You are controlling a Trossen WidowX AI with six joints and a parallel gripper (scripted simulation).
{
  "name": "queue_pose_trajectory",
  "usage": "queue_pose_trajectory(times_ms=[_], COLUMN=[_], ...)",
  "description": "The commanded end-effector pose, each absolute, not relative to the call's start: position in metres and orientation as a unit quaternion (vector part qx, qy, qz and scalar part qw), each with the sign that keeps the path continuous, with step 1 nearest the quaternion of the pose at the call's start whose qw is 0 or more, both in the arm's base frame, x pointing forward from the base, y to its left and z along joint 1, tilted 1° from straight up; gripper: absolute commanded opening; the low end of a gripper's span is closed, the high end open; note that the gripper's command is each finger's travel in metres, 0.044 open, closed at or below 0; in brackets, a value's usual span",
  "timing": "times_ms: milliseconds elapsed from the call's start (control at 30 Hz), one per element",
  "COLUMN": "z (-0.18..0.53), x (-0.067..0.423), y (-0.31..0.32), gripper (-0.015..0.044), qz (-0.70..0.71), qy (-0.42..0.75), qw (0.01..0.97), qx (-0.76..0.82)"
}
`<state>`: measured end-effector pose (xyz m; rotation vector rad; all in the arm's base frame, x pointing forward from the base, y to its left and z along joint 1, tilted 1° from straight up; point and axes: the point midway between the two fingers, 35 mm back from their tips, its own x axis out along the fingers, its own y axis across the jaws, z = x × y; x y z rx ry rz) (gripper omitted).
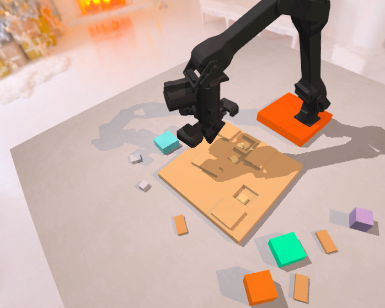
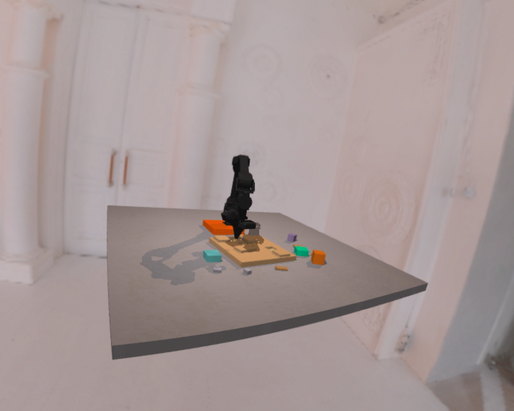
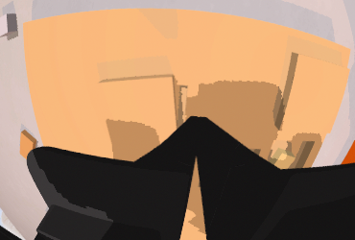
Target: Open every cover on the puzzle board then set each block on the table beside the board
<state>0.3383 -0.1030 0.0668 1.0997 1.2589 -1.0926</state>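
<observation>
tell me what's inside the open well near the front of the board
A small tan block sits in that well, its cover slid aside. Whatever lies beneath the block is hidden.

You see a matt, wood-toned puzzle board (image 1: 199, 192), a smooth matt grey table (image 1: 86, 215), and a dull black gripper (image 1: 208, 137).

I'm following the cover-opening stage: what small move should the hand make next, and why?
Probably lower the shut hand and push a cover sideways. It hovers over the far corner of the puzzle board, holding nothing. The wells visible there and the near well show blocks still inside, and the wrist view shows covers ahead of the fingertips.
</observation>
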Motion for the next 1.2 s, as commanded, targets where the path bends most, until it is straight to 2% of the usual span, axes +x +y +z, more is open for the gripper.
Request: queue_pose_trajectory(times_ms=[0, 1167], z=[0.059, 0.028], x=[0.337, 0.336], y=[-0.103, -0.103], gripper=[0.0, 0.0], qz=[-0.463, -0.463], qy=[0.532, 0.532], qw=[0.538, 0.538], qx=[0.462, 0.462])
